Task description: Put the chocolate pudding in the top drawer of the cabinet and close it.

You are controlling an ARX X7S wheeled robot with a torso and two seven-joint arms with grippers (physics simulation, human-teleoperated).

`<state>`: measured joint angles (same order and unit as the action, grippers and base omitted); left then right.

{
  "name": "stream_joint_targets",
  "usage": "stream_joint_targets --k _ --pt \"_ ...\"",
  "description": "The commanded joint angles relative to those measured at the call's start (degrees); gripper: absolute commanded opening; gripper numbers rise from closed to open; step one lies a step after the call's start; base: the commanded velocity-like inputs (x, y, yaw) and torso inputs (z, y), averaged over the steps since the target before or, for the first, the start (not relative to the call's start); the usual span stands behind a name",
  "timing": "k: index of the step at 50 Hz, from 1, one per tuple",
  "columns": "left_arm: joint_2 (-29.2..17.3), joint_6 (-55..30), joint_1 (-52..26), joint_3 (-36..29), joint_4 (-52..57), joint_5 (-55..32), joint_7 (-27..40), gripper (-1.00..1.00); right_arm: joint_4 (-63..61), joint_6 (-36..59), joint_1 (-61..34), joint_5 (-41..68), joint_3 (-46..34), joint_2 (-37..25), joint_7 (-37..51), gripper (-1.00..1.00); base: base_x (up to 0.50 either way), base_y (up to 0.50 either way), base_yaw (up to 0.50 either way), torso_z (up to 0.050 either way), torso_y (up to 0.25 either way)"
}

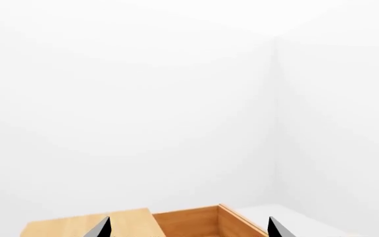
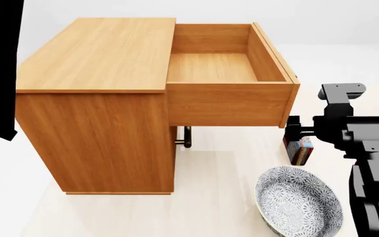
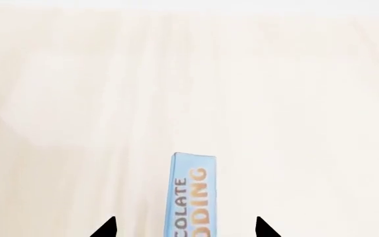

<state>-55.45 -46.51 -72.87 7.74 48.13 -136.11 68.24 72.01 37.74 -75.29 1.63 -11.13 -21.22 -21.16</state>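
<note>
Now we hover our right gripper (image 3: 184, 228) over the chocolate pudding (image 3: 193, 195), fingers (image 3: 107, 228) spread wide either side of its blue edge, not yet gripping. The box stands on edge on the desk (image 3: 275, 98), below the pulled-out top drawer (image 2: 229, 66) and near the patterned bowl (image 2: 298, 205). Risk: it's thin and upright, so one finger touching first could topple it. Lifting, we could clip the drawer front. Left gripper (image 1: 186, 228) sits released above the cabinet (image 2: 97, 54).

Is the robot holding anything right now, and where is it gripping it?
Nothing yet: the right gripper is open around the chocolate pudding, fingertips clear of its sides.
</note>
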Motion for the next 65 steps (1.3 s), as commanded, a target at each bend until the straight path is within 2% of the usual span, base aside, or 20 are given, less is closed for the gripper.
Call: stream_joint_targets --k 1,30,31,46,65 --pt "-0.22 0.75 -0.08 -0.63 0.25 -0.38 0.57 1.0 2.88 0.1 0.13 -0.48 -0.29 0.69 0.46 1.0 0.0 0.0 0.0 0.0 0.0" --pt "1.06 -0.48 0.06 -2.49 -1.44 2.54 -1.09 1.0 2.95 5.34 1.42 -1.59 0.24 0.28 3.28 1.0 0.0 0.0 0.0 0.0 0.0" --pt "1.08 -0.48 0.11 -2.47 -1.46 2.59 -1.14 1.0 2.95 5.51 1.31 -1.57 0.28 0.28 3.37 -1.0 0.0 0.0 0.0 0.0 0.0" --pt "0.5 -0.05 1.37 -0.88 -0.88 2.35 -1.53 1.0 2.94 6.3 -0.32 -1.62 0.27 0.44 3.7 -1.0 0.0 0.0 0.0 0.0 0.0" --pt "0.26 -0.03 6.12 4.29 0.47 2.73 -2.69 1.0 2.86 6.07 -5.76 -1.4 1.02 -0.13 4.47 -1.0 0.0 0.0 0.0 0.0 0.0"
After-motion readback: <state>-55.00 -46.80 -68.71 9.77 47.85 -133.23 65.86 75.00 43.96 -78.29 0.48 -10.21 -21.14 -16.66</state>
